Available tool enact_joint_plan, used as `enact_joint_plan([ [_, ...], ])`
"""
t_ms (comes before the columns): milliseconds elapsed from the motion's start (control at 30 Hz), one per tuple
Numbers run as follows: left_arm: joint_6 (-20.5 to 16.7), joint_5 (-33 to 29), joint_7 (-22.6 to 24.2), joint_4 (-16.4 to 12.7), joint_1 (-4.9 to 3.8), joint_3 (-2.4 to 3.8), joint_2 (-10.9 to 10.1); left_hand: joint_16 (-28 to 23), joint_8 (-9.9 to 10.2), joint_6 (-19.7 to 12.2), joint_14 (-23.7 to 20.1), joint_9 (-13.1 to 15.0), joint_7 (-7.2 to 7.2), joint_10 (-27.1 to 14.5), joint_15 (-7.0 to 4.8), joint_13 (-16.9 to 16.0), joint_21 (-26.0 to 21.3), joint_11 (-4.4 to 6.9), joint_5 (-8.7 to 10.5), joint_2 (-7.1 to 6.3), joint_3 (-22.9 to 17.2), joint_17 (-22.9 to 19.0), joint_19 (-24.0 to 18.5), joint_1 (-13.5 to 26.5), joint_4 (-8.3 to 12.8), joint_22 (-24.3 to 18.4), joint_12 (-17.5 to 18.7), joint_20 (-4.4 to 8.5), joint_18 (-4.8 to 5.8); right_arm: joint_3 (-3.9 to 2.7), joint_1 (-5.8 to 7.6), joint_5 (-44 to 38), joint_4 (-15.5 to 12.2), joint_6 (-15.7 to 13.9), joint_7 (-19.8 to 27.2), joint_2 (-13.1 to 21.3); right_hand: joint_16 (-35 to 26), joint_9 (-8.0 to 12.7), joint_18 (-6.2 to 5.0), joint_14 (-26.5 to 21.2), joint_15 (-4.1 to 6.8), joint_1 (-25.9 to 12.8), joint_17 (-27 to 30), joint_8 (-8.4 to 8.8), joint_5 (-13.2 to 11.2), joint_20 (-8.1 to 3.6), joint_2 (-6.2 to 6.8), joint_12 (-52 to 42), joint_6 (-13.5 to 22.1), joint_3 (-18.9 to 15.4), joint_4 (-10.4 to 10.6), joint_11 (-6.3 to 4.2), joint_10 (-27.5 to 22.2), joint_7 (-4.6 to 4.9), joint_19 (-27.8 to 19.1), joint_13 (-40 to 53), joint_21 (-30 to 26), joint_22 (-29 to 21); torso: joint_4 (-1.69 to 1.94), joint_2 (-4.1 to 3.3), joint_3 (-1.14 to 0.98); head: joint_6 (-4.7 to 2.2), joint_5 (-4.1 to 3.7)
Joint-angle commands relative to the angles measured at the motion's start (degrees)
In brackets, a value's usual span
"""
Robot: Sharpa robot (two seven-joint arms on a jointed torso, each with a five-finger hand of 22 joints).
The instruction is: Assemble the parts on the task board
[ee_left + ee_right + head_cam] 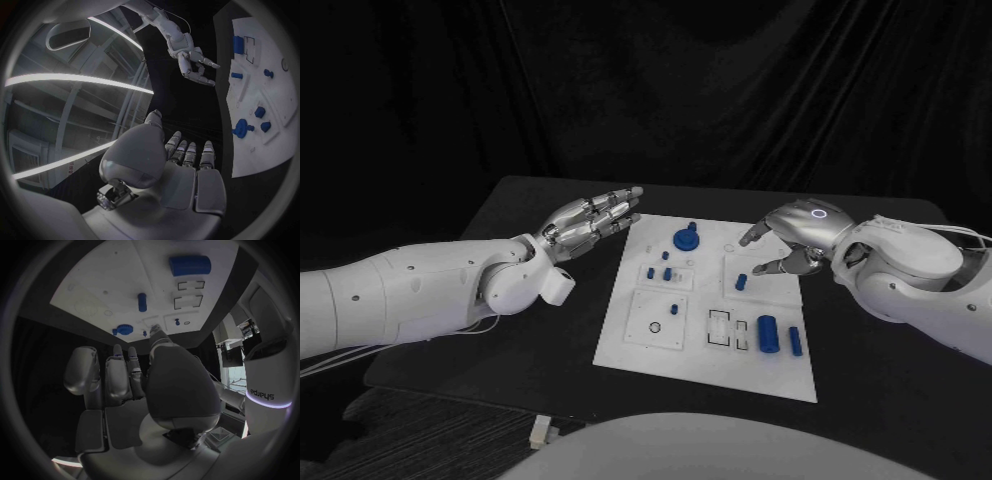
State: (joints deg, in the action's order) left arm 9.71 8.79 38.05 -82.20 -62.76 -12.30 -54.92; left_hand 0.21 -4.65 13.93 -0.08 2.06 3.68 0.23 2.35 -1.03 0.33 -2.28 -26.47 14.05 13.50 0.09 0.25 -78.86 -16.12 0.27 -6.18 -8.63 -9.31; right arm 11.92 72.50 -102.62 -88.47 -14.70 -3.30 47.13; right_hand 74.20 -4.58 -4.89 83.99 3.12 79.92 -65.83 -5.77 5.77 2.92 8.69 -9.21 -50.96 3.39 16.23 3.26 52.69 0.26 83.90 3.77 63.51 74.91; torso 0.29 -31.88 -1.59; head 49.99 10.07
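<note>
The black desk (516, 330) carries the white task board (711, 350) at the middle of the head view, a long plate running from 12 toward 6 o'clock. The left hand (589, 222) hovers off the board's edge at about 10 o'clock from its centre, palm turned sideways and fingers stretched out flat, wide and holding nothing. The left wrist view confirms this: its own fingers (190, 155) lie straight side by side with nothing between them, and it also catches the right hand (197, 67) across the board. The right hand (798, 240) hangs over the board's far right corner at about 1 o'clock, fingers curved downward and apart, nothing in them. The right wrist view brings out a large blue cylinder (189, 265) and a small blue peg (142, 302) on the board. The head view adds a round blue part (687, 238) at 12 o'clock.
</note>
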Motion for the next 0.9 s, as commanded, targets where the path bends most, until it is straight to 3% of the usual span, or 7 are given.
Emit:
enact_joint_plan([
  [33,0.47,-0.38,1.37,-0.05,0.06,0.06,0.19,-0.21,-0.07,-0.32,0.08,-0.03,-0.08,-0.14,0.33,0.02,-0.18,0.43,-0.38,-0.47,-0.21,-0.09,-0.11,-0.23,-0.12,0.08,0.03,-0.45,-0.89,-0.02,-0.92,1.15,1.26,1.28,2.43,-0.05,0.3,-0.12,0.1,2.4,0.28,1.16,-0.18,-0.28,0.44,-0.5,-0.45,-0.39,-0.73,0.39,-0.3,-0.09,1.04,0.03,3.02,0.09,0.33,8.79,-0.07,-0.08,-0.03,0.01,0.17],
  [367,0.71,-0.38,1.35,0.15,0.14,0.06,0.4,-0.21,-0.09,-0.45,0.08,-0.04,-0.12,-0.15,0.58,0.02,-0.16,0.47,-0.69,-0.33,-0.35,-0.09,-0.09,-0.4,-0.03,0.13,0.03,-0.72,-0.9,-0.02,-2.93,1.21,4.25,2.66,4.99,-1.35,1.26,0.19,0.33,2.51,0.27,3.11,-1.12,0.15,-0.28,-0.52,-1.04,-0.53,-0.65,0.47,-1.09,-0.17,2.77,1.63,3.02,0.02,1.61,9.07,-0.06,-0.07,-0.08,0.01,0.38],
  [400,0.75,-0.38,1.34,0.15,0.15,0.06,0.42,-0.21,-0.09,-0.45,0.08,-0.04,-0.12,-0.15,0.58,0.02,-0.16,0.47,-0.69,-0.33,-0.35,-0.09,-0.09,-0.4,-0.03,0.13,0.03,-0.72,-0.9,-0.02,-3.06,1.21,4.53,2.8,4.99,-1.58,1.4,0.24,0.37,2.52,0.3,3.57,-1.26,0.23,0.33,-0.52,-1.28,-0.5,-0.63,0.57,-1.39,-0.19,3.02,1.59,3.01,0.01,1.79,9.11,-0.06,-0.11,-0.09,0.01,0.41],
  [433,0.77,-0.38,1.31,0.15,0.16,0.06,0.42,-0.21,-0.13,-0.41,0.08,-0.03,-0.1,-0.15,0.64,0.02,-0.16,0.46,-0.8,-0.33,-0.38,-0.09,-0.08,-0.45,0.01,0.14,0.04,-0.8,-0.91,-0.02,-3.18,1.21,4.78,2.96,4.95,-1.81,1.54,0.33,0.38,2.48,0.27,5.1,-1.3,0.37,3.55,-0.55,-2.03,-0.31,-0.64,1.15,-2.52,-0.15,3.46,1.85,2.95,-0.05,1.92,9.13,-0.04,-0.12,-0.09,0.01,0.42],
  [467,0.79,-0.38,1.29,0.15,0.17,0.06,0.42,-0.21,-0.13,-0.41,0.08,-0.03,-0.1,-0.15,0.64,0.02,-0.16,0.46,-0.8,-0.33,-0.38,-0.09,-0.08,-0.45,0.01,0.14,0.04,-0.8,-0.91,-0.02,-3.24,1.21,4.93,3.07,4.93,-1.95,1.54,0.38,0.36,2.44,0.24,5.67,-1.19,0.44,4.92,-0.53,-2.32,-0.07,-0.71,1.37,-3.07,-0.09,3.57,2.03,2.91,-0.09,1.88,9.1,-0.03,-0.11,-0.09,0.01,0.41],
  [900,1.41,-0.38,1.42,0.13,0.32,0.06,0.25,-0.21,-0.81,0.67,0.08,0.15,0.73,-0.1,1.16,-0.02,-0.12,-0.18,-0.91,-0.18,-0.5,-0.09,-0.04,-0.54,-0.1,0.21,-0.22,-1.5,-0.98,-0.02,-4.76,1.21,8.19,3.76,4.73,-4.88,1.77,0.54,0.37,2.43,0.17,6.34,-1.25,0.86,5.77,-0.47,-2.79,-0.11,-0.34,1.73,-3.98,0.03,5.09,1.6,2.87,0.02,2.04,9.1,0.0,-0.06,-0.07,0.01,0.43],
])
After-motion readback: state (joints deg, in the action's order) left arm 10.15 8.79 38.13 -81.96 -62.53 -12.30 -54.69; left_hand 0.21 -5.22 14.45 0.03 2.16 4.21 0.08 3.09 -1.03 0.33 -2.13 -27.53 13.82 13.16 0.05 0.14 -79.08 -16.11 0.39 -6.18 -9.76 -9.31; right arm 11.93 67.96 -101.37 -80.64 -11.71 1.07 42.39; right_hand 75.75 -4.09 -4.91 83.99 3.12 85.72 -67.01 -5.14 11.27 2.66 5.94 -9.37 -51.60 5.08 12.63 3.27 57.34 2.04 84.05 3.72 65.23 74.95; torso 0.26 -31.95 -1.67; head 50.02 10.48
